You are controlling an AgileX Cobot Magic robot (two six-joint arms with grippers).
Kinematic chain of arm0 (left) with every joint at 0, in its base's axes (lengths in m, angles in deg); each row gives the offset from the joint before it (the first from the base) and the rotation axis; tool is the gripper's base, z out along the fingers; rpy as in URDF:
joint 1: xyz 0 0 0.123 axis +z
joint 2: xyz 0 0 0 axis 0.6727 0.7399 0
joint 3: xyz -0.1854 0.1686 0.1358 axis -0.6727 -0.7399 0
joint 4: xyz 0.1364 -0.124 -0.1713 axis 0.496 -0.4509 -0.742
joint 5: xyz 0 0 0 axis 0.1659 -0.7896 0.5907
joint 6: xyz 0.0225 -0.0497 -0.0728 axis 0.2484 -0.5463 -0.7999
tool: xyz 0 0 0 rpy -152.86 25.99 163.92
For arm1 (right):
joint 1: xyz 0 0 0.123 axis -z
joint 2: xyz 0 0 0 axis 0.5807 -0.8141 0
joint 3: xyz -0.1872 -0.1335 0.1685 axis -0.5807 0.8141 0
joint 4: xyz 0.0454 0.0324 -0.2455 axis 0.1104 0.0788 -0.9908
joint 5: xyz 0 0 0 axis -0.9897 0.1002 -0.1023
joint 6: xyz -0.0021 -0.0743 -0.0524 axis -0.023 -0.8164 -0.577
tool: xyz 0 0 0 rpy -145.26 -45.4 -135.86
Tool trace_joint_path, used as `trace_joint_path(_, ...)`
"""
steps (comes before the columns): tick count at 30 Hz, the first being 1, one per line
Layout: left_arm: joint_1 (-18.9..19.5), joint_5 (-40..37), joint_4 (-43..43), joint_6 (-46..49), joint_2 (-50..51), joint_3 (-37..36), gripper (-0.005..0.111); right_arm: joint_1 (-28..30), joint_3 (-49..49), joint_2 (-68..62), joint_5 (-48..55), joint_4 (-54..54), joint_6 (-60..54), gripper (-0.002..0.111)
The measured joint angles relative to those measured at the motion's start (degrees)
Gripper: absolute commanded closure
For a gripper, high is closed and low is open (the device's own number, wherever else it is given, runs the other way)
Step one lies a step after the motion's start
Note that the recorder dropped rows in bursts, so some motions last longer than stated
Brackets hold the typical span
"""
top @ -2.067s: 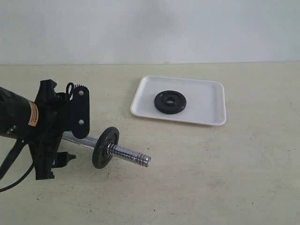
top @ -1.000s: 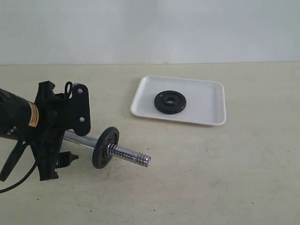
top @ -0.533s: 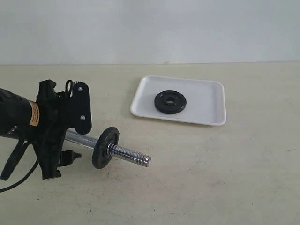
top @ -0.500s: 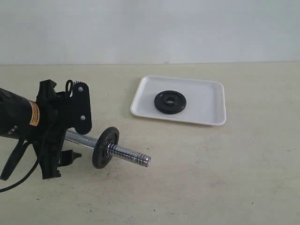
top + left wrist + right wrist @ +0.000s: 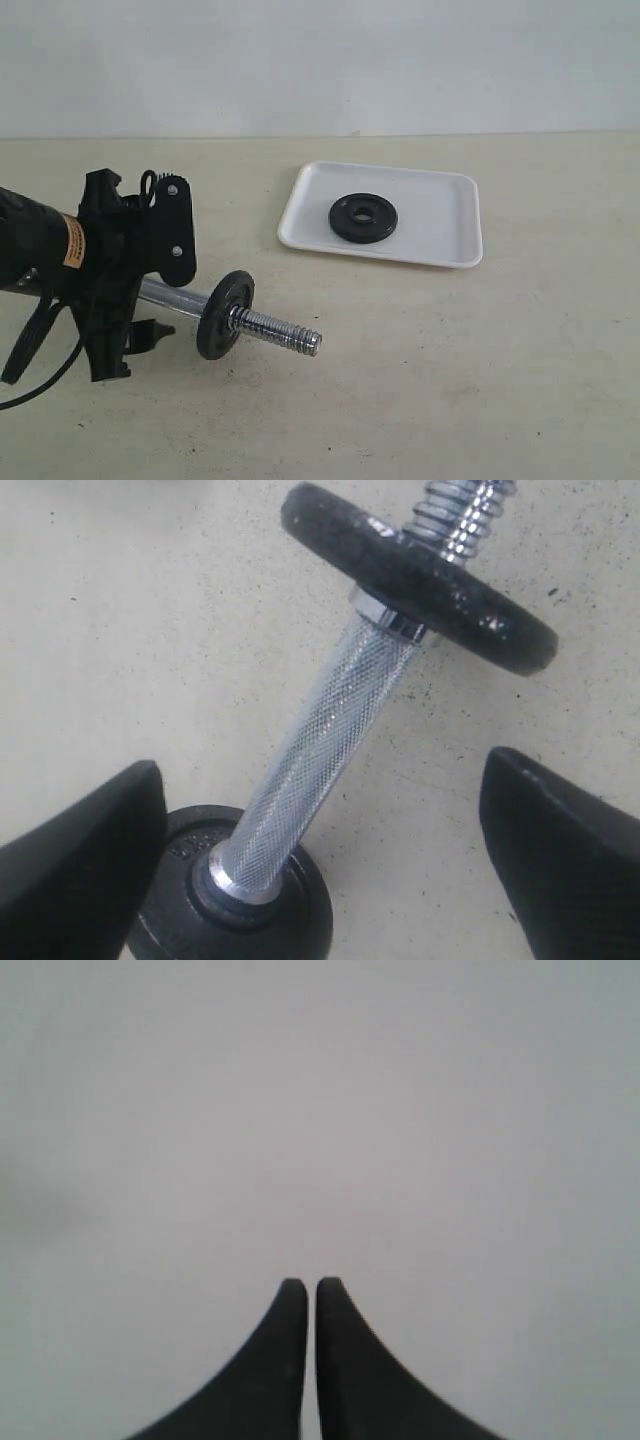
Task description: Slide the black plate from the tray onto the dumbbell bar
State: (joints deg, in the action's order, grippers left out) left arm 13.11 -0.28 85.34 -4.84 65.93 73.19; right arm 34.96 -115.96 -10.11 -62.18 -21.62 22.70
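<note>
Tray (image 5: 440,215): one black plate (image 5: 342,217); bar (image 5: 330,730): apparently two discs (image 5: 420,580) (image 5: 300,920).

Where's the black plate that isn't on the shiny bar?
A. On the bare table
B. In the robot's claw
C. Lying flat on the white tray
C: the black plate lies flat inside the tray, and nothing is holding it.

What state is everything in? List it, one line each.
black plate: flat in the tray, not picked up.
tray: on the table, holding one plate.
dumbbell bar: on the table, carrying two mounted discs, threaded end bare.
left gripper: open, jaws either side of the bar, not touching.
right gripper: shut, empty.
</note>
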Motion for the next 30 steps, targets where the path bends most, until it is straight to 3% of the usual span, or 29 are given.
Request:
trace_joint_path(5, 0.0, 0.21, 0.0, 0.0, 0.0, 0.0, 0.029, 0.0, -1.45, -11.46, 2.5, -16.11, -19.54, 0.107)
trace_joint_path(7, 0.0, 0.41, 0.0, 0.0, 0.0, 0.0, 0.029, 0.0, -1.45, -14.97, 4.38, -16.86, -21.73, 0.107)
trace_joint_path(10, 0.0, 0.8, 0.0, 0.0, 0.0, 0.0, 0.029, -0.09, -1.45, -19.38, 13.63, -9.2, -22.35, 0.107)
trace_joint_path(14, 0.0, 1.03, 0.0, 0.0, 0.0, 0.0, 0.029, -0.09, -4.42, -25.68, 36.33, 13.31, -37.53, 0.107)
trace_joint_path(22, 0.0, 1.03, -1.06, 0.0, 0.0, 0.0, 0.029, -0.09, -18.72, -39.94, 66.52, 70.28, -71.87, 0.107)
trace_joint_path(26, 0.0, 1.03, -1.29, 0.0, 0.0, 0.0, 0.029, -0.09, -21.98, -44.96, 70.93, 97.9, -82.31, 0.107)
trace_joint_path(30, 0.0, 1.03, -1.29, 0.0, 0.0, 0.0, 0.029, -0.09, -22.26, -45.6, 64.24, 116.17, -89.4, 0.107)
